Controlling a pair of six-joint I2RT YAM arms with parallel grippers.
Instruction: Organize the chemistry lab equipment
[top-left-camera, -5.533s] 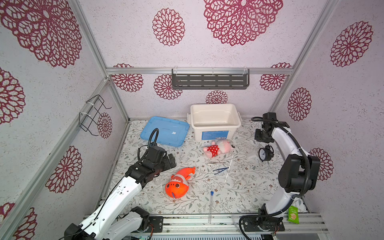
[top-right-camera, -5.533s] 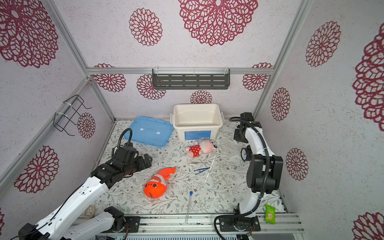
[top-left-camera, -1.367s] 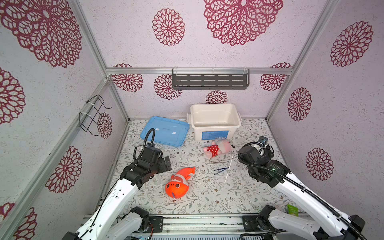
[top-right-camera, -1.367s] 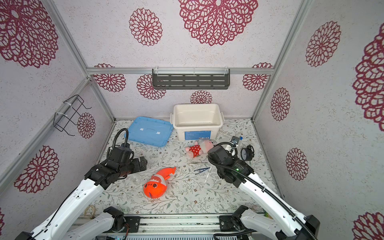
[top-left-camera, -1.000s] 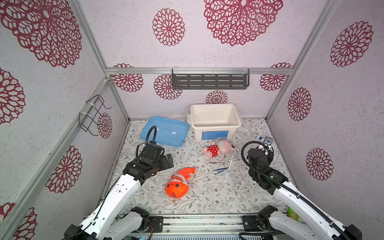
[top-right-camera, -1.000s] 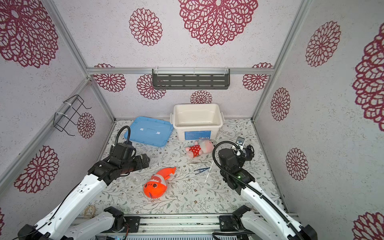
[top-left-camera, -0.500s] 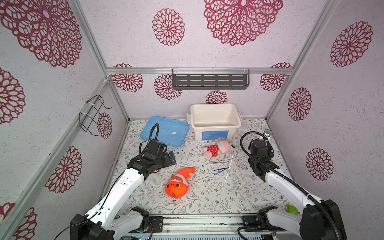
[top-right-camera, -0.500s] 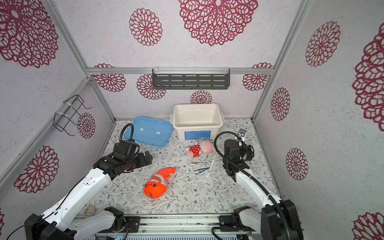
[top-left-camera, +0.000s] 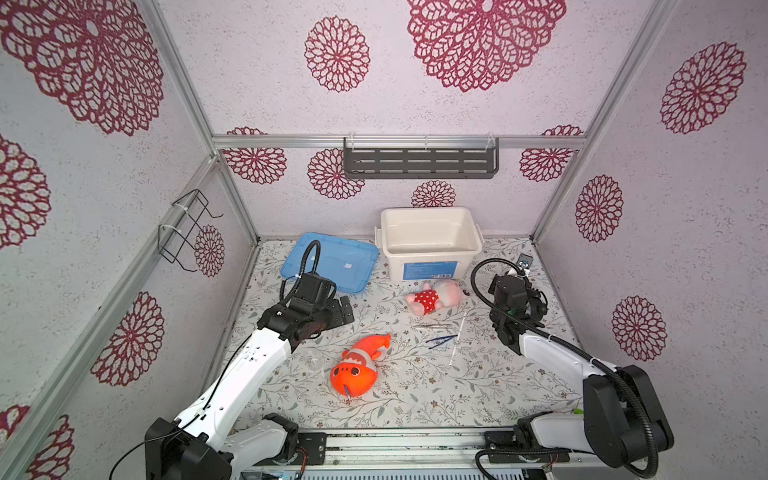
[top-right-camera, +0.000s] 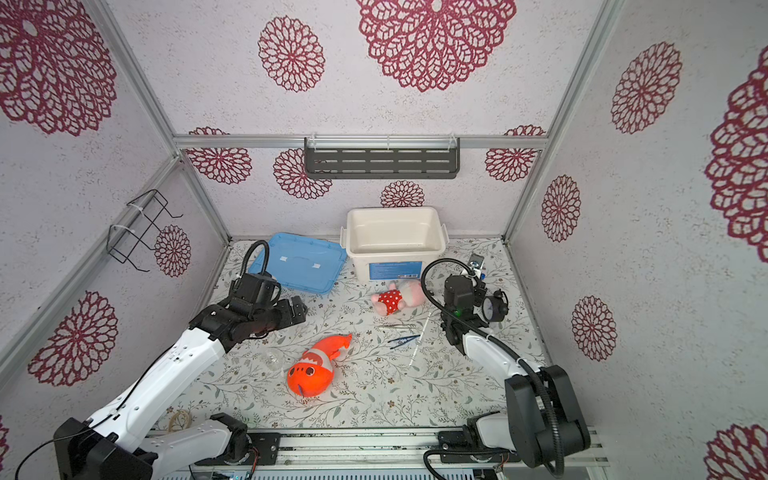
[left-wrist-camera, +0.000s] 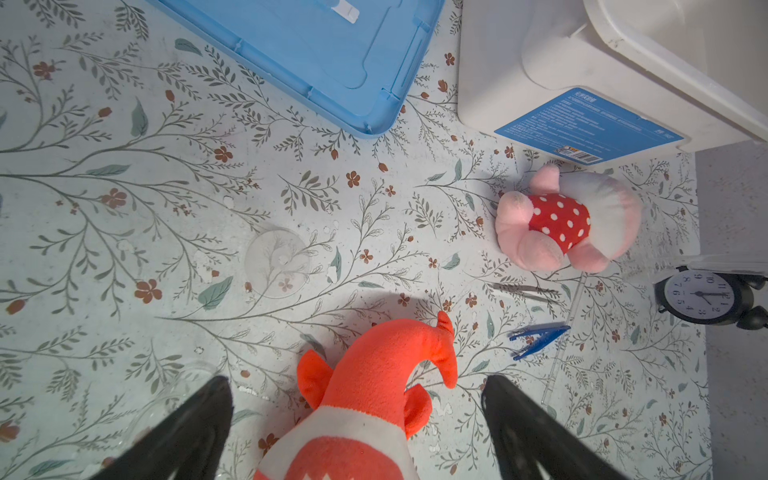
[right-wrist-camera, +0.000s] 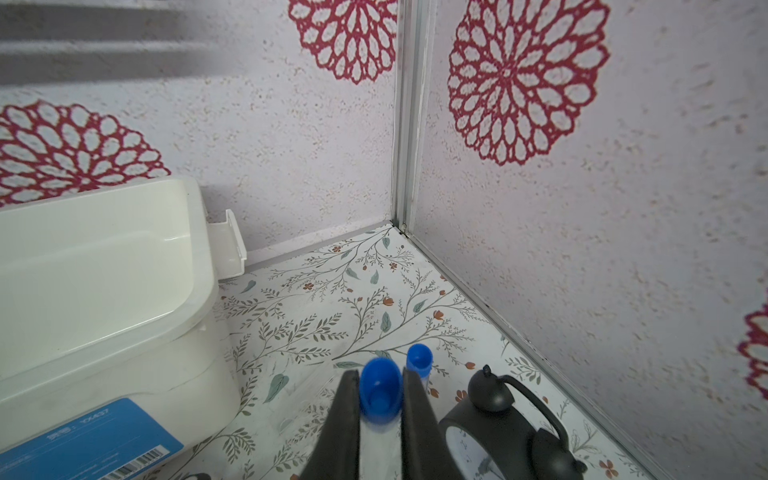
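A blue-capped tube (right-wrist-camera: 380, 395) sat pinched between the narrowed fingers of the right end effector (right-wrist-camera: 380, 372), cap end outward, above the back right part of the worktop (top-left-camera: 415, 395), between the white bin (top-left-camera: 430, 241) and the black alarm clock (top-right-camera: 492, 309). A second blue cap (right-wrist-camera: 419, 359) showed just outside one finger; whether it was held could not be told. Nearer the middle lay the dark blue tweezers (top-left-camera: 440, 340), the thin white rod (top-left-camera: 457, 340) just beside them, and the slim metal tool (top-left-camera: 430, 327) near the pink plush doll (top-left-camera: 434, 297). The clear round glassware (top-left-camera: 314, 359) lay left of the orange plush fish (top-left-camera: 357, 365). The left end effector (top-left-camera: 341, 311) hung spread wide and empty near the blue lid (top-left-camera: 332, 262).
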